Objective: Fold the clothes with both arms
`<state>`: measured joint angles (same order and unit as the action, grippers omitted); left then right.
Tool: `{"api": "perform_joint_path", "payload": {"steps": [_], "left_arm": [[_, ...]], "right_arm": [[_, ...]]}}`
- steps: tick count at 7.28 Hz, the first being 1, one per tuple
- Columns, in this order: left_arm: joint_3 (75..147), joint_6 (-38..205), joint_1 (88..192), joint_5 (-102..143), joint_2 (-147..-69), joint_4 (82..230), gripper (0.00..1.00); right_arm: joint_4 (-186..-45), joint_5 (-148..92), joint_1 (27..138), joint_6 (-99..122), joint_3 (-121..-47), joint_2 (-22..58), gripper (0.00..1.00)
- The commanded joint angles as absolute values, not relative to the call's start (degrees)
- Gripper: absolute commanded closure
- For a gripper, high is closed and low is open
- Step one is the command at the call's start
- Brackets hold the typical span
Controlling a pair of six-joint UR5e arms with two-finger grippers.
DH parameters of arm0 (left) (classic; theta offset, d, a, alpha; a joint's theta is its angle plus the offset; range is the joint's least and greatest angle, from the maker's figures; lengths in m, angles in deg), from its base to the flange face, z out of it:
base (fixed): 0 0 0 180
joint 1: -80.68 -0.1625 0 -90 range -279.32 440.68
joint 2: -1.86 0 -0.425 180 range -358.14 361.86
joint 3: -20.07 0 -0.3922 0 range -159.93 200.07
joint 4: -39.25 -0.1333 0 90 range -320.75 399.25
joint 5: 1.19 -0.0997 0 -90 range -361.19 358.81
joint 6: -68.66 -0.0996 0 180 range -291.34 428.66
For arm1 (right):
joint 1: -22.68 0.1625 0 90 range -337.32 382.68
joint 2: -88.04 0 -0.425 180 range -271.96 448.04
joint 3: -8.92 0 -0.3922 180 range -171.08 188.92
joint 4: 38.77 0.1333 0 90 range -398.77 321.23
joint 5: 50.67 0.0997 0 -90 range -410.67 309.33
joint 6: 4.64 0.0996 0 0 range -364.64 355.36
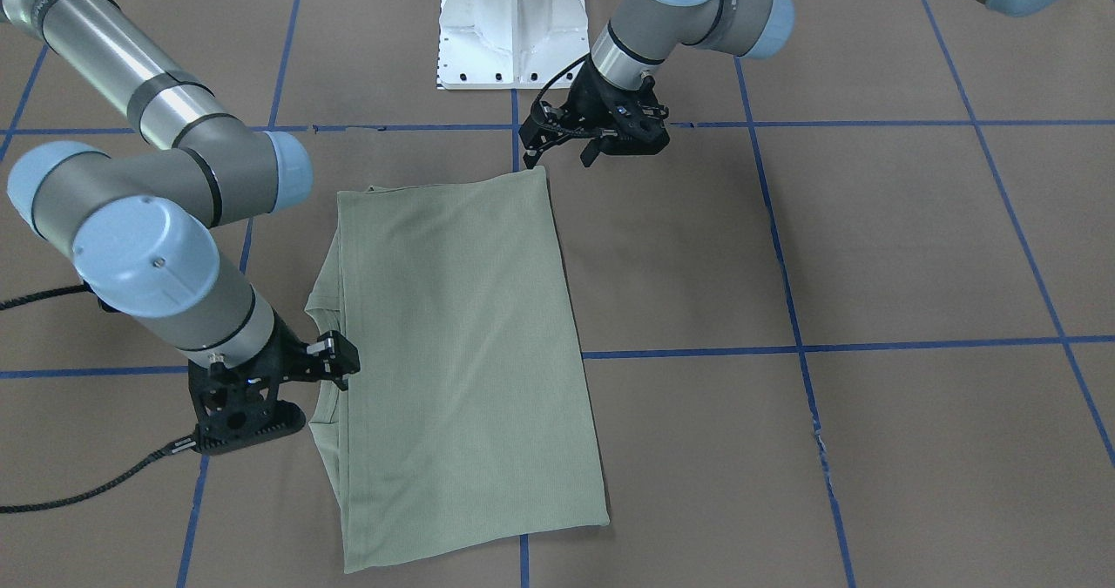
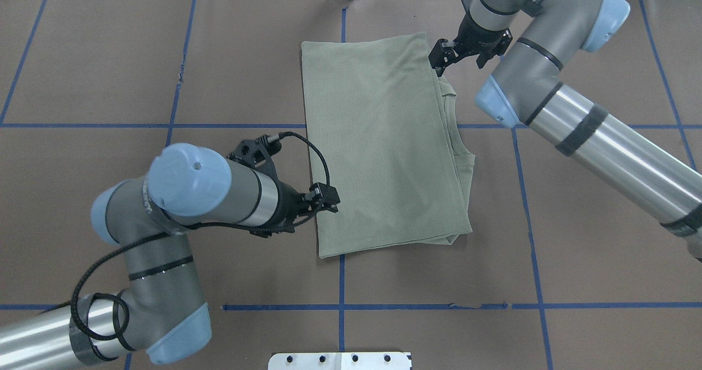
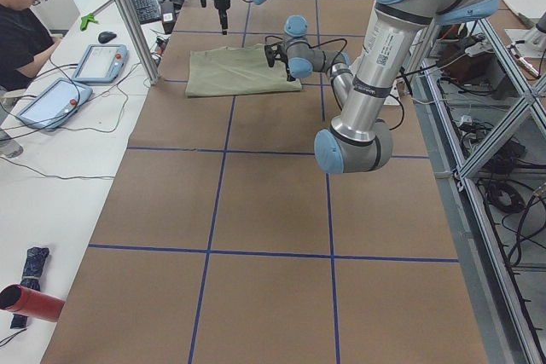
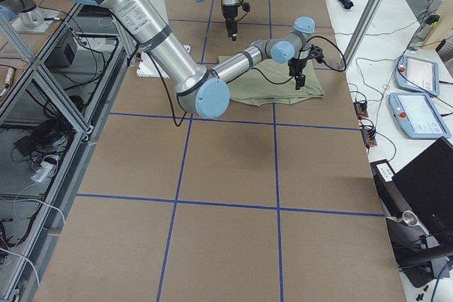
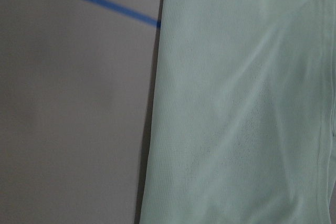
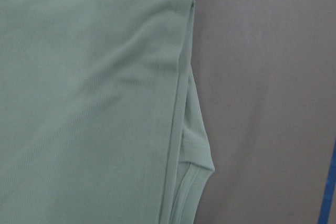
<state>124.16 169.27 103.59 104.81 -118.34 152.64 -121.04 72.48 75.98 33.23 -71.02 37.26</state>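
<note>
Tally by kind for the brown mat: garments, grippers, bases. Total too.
Shirt: 1
Grippers: 2, left gripper and right gripper
Base: 1
Total: 4

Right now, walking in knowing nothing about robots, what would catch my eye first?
A pale green shirt, folded into a neat rectangle, lies in the middle of the brown, blue-lined table. The big grey left arm and right arm flank it, their black jaws poised at opposite edges.
</note>
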Motion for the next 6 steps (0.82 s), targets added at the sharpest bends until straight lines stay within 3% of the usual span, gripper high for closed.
{"api": "perform_joint_path", "payload": {"steps": [1,6], "left_arm": [[122.9,177.2,99.0,101.8,-119.2,152.6,0.01],[112.9,178.1,98.7,97.7,-124.6,152.4,0.02]], "right_arm": [[-122.1,74.8,76.1,37.8,-83.2,28.8,0.0],[-122.1,75.3,76.1,38.0,-83.9,28.0,0.0]]}}
